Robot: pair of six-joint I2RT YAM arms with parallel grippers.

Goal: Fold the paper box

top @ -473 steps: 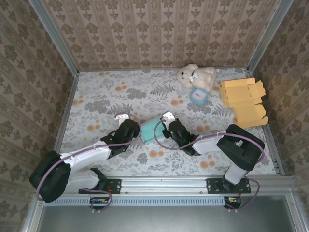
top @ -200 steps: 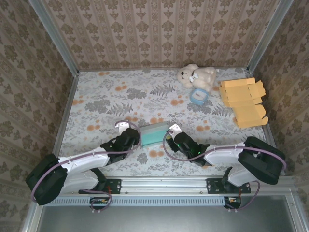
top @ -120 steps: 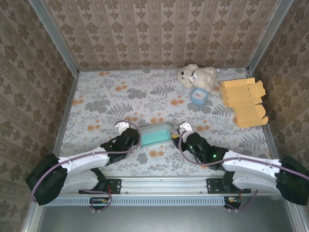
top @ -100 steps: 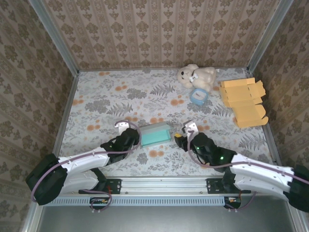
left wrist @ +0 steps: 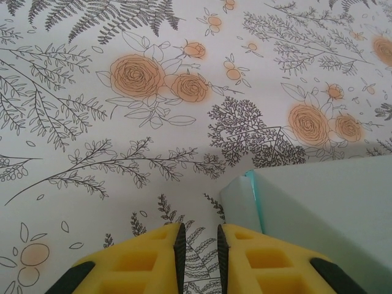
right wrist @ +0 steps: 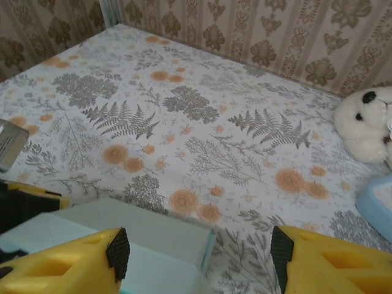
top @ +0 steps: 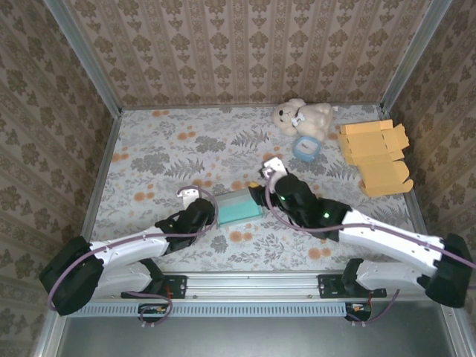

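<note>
The box (top: 239,206) is matt, smooth teal paper. A printed floral cloth (top: 171,149) covers the table. The bear (top: 301,117) looks plush; the fingers (left wrist: 153,257) are yellow foam-like pads.

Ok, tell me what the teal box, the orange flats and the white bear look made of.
Teal box: thin matte card or paper, going by its crisp folded edges and dull surface. Orange flats: likely the same card, unfolded, with cut tabs showing. White bear: plush fabric, fuzzy outline; its stuffing can't be judged.
</note>
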